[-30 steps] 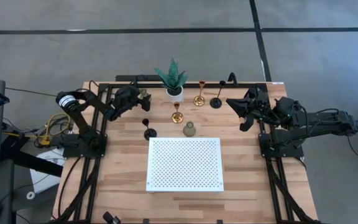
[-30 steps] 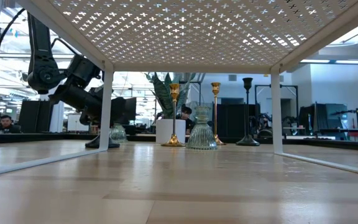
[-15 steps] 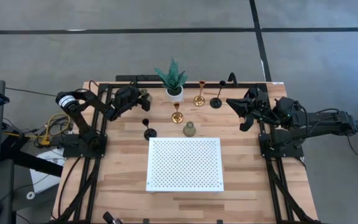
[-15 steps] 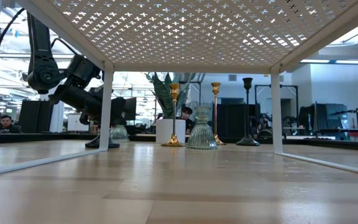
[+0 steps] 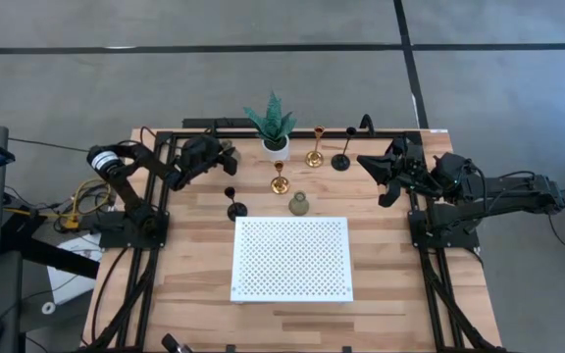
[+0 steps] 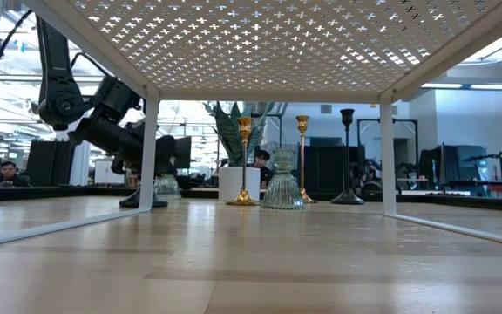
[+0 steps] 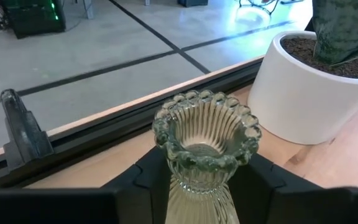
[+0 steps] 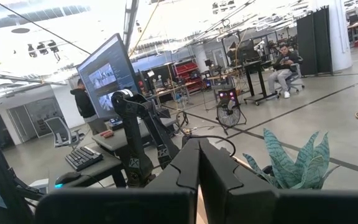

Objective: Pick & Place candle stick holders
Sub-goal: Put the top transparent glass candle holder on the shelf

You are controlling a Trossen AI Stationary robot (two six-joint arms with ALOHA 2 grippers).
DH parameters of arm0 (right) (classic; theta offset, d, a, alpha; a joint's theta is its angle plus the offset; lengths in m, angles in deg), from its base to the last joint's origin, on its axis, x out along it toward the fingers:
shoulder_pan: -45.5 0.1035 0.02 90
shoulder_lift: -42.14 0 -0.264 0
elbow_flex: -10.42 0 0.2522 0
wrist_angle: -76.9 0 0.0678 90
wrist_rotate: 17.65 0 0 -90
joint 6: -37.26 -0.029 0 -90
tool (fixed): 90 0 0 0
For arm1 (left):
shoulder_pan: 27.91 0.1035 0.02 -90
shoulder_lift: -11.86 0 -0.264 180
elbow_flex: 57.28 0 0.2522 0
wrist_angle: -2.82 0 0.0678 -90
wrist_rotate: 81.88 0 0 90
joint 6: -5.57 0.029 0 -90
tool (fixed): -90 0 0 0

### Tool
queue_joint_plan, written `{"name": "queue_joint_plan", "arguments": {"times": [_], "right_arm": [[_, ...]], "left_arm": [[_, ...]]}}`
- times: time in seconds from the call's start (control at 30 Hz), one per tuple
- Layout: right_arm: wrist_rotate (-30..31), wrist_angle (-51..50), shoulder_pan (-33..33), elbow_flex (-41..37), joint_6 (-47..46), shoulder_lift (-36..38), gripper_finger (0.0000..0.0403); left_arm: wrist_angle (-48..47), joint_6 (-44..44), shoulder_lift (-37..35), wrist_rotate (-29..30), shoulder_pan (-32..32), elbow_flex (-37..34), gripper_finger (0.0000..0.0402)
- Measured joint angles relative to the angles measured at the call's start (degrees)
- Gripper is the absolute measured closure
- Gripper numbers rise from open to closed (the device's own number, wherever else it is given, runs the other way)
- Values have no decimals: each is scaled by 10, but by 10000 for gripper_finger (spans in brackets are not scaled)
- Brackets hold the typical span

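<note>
While the left gripper (image 5: 226, 155) hangs near the tabletop's (image 5: 194, 294) far left corner, its fingers (image 7: 148, 177) grasp a ribbed grey-green glass holder (image 7: 202, 152) by the waist, just beside the white pot (image 7: 312, 93) of the spiky plant (image 5: 273, 120). The risk, as I judge it, lies there: the glass looks ribbed and flared, so a slack grip could let it tilt or slip, and a sideways swing could knock the pot. Its rim is beaded and its body fluted and translucent.

Rightward, a black stemmed holder (image 5: 234, 205) stands just off the far left corner of the white perforated rack (image 5: 292, 258). A gold stemmed holder (image 5: 279, 178) stands behind the rack's far edge, with the second grey-green bell-shaped holder (image 5: 299, 203) close to that edge. Tall and narrow-based, the stemmed ones would topple at a brush from a passing arm. A second gold holder (image 5: 314, 147) and a second black holder (image 5: 342, 153) stand near the tabletop's far edge, right of the plant.

The right gripper (image 5: 373, 167) waits at the far right edge, fingers (image 8: 222, 180) pressed together on nothing.
</note>
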State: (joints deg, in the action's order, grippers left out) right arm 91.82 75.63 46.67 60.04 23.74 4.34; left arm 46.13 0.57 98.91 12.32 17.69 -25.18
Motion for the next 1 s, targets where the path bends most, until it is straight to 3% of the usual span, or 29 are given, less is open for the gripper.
{"name": "queue_joint_plan", "arguments": {"times": [0.13,0.27,0.43,0.73,1.0], "right_arm": [[0,0,0,0,0,0,403],[-1,0,0,0,2,0,403],[-1,0,0,0,4,0,403],[-1,0,0,0,4,0,403],[-1,0,0,0,4,0,403]], "left_arm": [[-43,9,-49,-1,0,-1,276],[-155,47,-129,-1,0,-1,262],[-239,47,-239,0,-1,-1,277],[-254,28,-406,8,-30,-1,273],[-258,-4,-472,35,-102,1,275]]}}
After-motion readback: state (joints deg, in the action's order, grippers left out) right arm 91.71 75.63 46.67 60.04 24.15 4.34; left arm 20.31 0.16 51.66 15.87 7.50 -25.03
